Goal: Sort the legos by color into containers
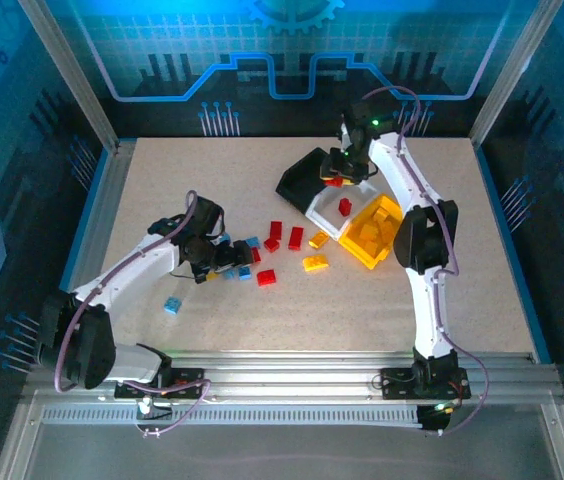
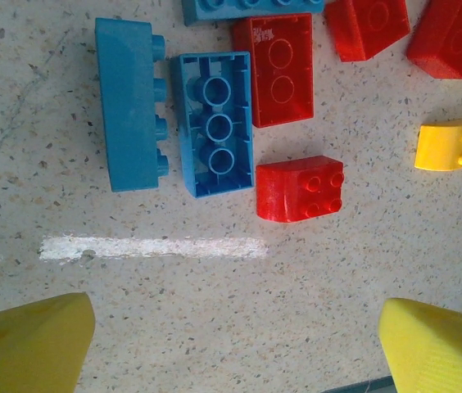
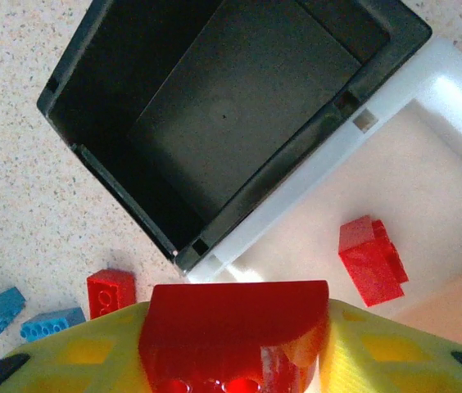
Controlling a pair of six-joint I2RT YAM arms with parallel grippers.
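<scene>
The table (image 1: 442, 300) has a speckled beige top that looks like stone. Toward its far edge, right of the middle, three rectangular plastic containers (image 1: 324, 215) sit joined in a slanting row. The black bin (image 3: 223, 106) is matte with a flat floor. The white bin (image 3: 436, 172) is glossy with rounded rims, and a lone red brick (image 3: 370, 259) lies on its floor. The yellow bin (image 1: 362, 250) is translucent and holds yellow-orange bricks I cannot count.

The right jaws are clamped on the held brick (image 3: 235, 323), a smooth red piece with rounded upper corners, pressed from both sides by yellow pads (image 3: 75, 360). It hangs just above the corner where the black and white bins join.

The left jaws stand wide apart over the table. Their wedge-shaped yellow fingertips (image 2: 26, 344) have only bare surface and a white scuff (image 2: 153, 247) between them. Past them, a blue brick on its side (image 2: 129, 102) points its studs at an upturned blue brick (image 2: 213, 123) just beside it. The upturned one shows three hollow tubes. A flat red brick (image 2: 274, 70) with two circular marks touches its other side. A small red sloped brick (image 2: 301, 188) with four studs sits at its corner. A yellow curved brick (image 2: 454, 146) lies well apart.

These loose legos (image 1: 295, 237) are scattered around the middle of the table. A single blue brick (image 1: 172, 306) lies toward the near left corner.
</scene>
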